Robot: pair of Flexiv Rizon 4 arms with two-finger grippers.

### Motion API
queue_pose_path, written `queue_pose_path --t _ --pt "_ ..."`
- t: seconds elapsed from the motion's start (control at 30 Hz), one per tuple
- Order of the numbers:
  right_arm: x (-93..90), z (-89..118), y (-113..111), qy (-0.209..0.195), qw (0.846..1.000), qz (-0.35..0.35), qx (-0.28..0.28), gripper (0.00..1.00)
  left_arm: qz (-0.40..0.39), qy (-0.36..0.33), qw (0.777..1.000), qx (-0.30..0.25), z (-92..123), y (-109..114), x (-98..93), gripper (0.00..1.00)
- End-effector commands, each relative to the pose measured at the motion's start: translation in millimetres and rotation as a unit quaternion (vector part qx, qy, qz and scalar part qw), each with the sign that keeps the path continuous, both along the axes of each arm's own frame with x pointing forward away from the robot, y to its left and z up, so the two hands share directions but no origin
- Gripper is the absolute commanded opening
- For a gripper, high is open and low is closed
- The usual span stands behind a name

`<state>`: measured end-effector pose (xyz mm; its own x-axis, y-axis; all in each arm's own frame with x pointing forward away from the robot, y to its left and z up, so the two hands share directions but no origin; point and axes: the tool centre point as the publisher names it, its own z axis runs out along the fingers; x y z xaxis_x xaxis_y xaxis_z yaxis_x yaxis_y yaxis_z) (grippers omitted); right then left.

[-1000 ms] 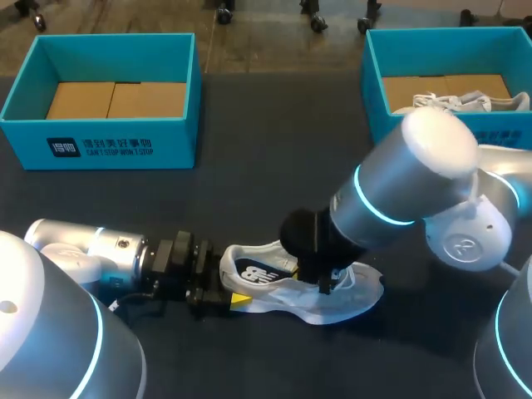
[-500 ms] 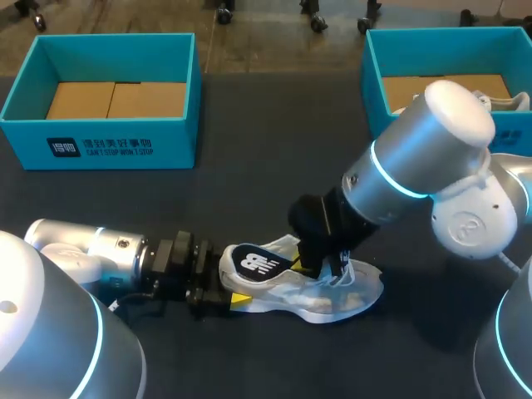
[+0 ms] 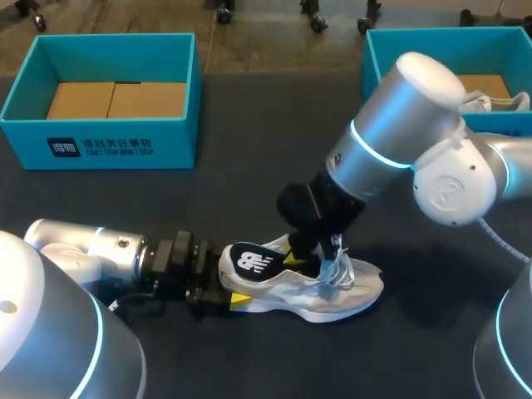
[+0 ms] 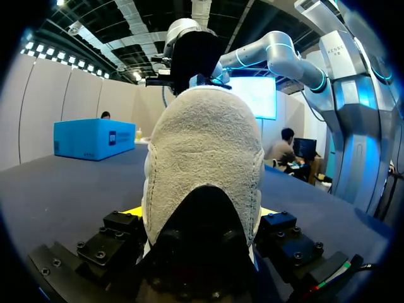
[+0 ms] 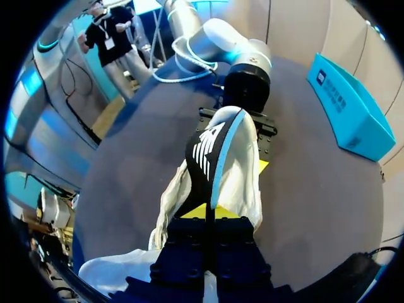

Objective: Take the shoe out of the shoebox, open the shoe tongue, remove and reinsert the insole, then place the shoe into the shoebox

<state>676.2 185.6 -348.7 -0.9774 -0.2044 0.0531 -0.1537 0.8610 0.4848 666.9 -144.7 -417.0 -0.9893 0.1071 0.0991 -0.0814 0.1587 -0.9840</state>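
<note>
Right now I am clamping the shoe (image 3: 332, 295) by its heel with my left jaws, narrow around it from both sides. It is lying on the desk (image 3: 249, 191) near the front edge, with its toe pointing to my right. My right jaws are pinching the insole (image 3: 249, 262) between their yellow tips, closed down thin on it. Its black heel end is standing up out of the collar.

I am judging this to be the insole coming out. The hold on the heel is what is making it workable, so I should be pressing the shoe down and steady rather than squeezing harder. That way the shoe is not rising with the pull. The pull itself is best going up and back along the shoe's length, slowly, since the laces (image 3: 337, 266) are lying loose right beside my right jaws and could be snagging. I cannot tell whether the insole's toe end is free, because my right arm is hiding it. A thin, bendy insole may be folding or slipping, so I should be pinching it flat.
</note>
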Motion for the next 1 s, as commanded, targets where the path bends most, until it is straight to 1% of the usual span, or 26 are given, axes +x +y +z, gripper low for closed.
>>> queue_pose_path --t 0.03,0.1,0.2,0.33,0.4,0.43,0.5,0.6,0.63,0.7,0.77,0.8,0.87,0.9,0.93,0.97,1.0 --pt "4.8 2 0 0.009 1.0 0.007 -0.003 0.14 0.0 0.0 1.0 0.0 -4 -2 0.9 0.0" --pt "3.1 4 1 0.011 1.0 0.008 -0.006 0.2 0.0 0.0 1.0 0.0 -4 -2 0.9 0.0" --pt "-0.3 8 -2 0.013 1.0 0.004 -0.011 0.21 0.0 0.0 1.0 0.0 -4 -2 0.9 0.0" --pt "-2.0 9 -4 0.02 1.0 0.0 -0.014 0.19 0.0 0.0 1.0 0.0 -4 -2 0.9 0.0" --pt "-0.7 8 -3 0.03 0.999 -0.009 -0.018 0.22 0.0 0.0 1.0 0.0 -4 -2 0.9 0.0" --pt "0.3 7 -2 0.034 0.999 -0.018 -0.024 0.25 0.0 0.0 1.0 0.0 -4 -2 0.9 0.0" --pt "1.5 6 1 0.036 0.998 -0.033 -0.038 0.26 0.0 0.0 1.0 0.0 -4 -2 0.9 0.0" --pt "1.4 4 4 0.026 0.997 -0.05 -0.045 0.23 0.0 0.0 1.0 0.0 -4 -2 0.9 0.0" --pt "0.0 1 4 0.017 0.997 -0.058 -0.044 0.23 0.0 0.0 1.0 0.0 -4 -2 0.9 0.0" --pt "-2.0 -3 3 0.01 0.995 -0.083 -0.058 0.23 0.0 0.0 1.0 0.0 -4 -2 0.9 0.0" --pt "-3.3 -7 2 -0.007 0.994 -0.097 -0.054 0.24 0.0 0.0 1.0 0.0 -4 -2 0.9 0.0" --pt "-3.8 -9 2 -0.008 0.992 -0.107 -0.067 0.24 0.0 0.0 1.0 0.0 -4 -2 0.9 0.0" --pt "-4.3 -10 2 -0.021 0.99 -0.118 -0.07 0.25 0.0 0.0 1.0 0.0 -4 -2 0.9 0.0" --pt "-5.8 -10 2 -0.039 0.987 -0.132 -0.081 0.26 0.0 0.0 1.0 0.0 -4 -2 0.9 0.0" --pt "-5.8 -10 2 -0.039 0.987 -0.132 -0.081 0.26 0.0 0.0 1.0 0.0 -4 -2 0.9 0.0" --pt "-6.8 -10 1 -0.057 0.984 -0.143 -0.086 0.27 0.0 0.0 1.0 0.0 -4 -2 0.9 0.0" --pt "-6.9 -10 1 -0.06 0.984 -0.145 -0.088 0.27 0.0 0.0 1.0 0.0 -4 -2 0.9 0.0"
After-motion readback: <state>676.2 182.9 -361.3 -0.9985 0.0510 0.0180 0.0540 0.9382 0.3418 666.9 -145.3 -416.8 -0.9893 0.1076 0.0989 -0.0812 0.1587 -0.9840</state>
